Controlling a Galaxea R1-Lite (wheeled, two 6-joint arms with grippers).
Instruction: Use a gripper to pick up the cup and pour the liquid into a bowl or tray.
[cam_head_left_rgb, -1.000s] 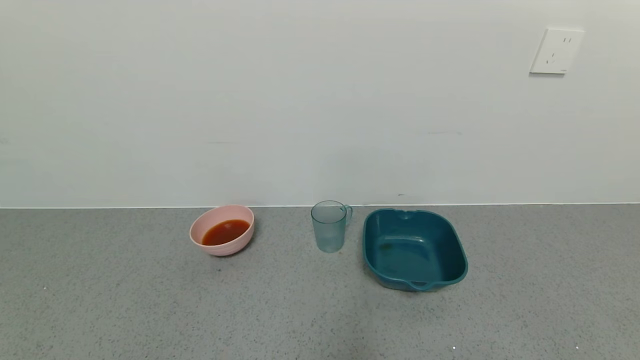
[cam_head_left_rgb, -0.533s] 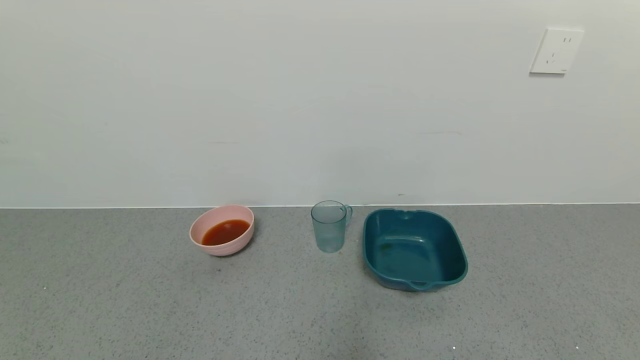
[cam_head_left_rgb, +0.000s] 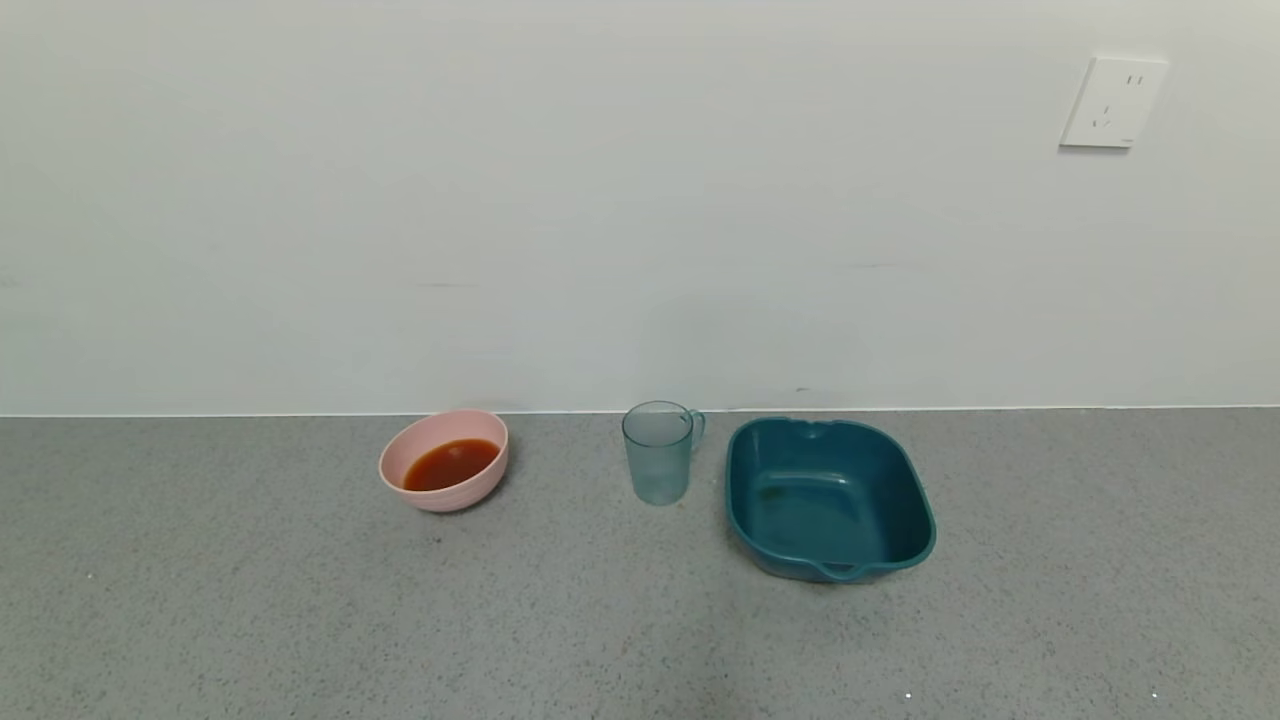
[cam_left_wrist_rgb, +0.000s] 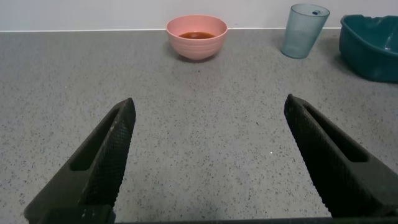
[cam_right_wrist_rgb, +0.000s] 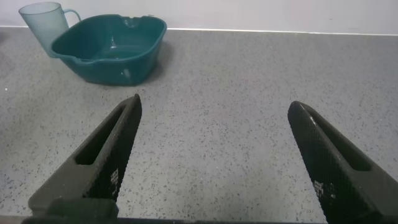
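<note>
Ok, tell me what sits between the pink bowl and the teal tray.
The cup stands upright between the bowl and the tray, touching neither, nearer the tray; head view shows it.

Orange-red liquid (cam_head_left_rgb: 450, 464) sits in the pink bowl (cam_head_left_rgb: 480, 488); the cup (cam_head_left_rgb: 658, 455), seemingly empty, stands beside the teal tray (cam_head_left_rgb: 915, 520)

- Ahead of me a teal tray (cam_head_left_rgb: 828, 498), rounded-rectangular and deep-walled, stands upright on the bench.
- The bench (cam_head_left_rgb: 250, 620) is grey and speckled, meeting the wall at its far edge.
- On that pale wall (cam_head_left_rgb: 500, 200), a white socket (cam_head_left_rgb: 1113, 102) sits high up on my right.
</note>
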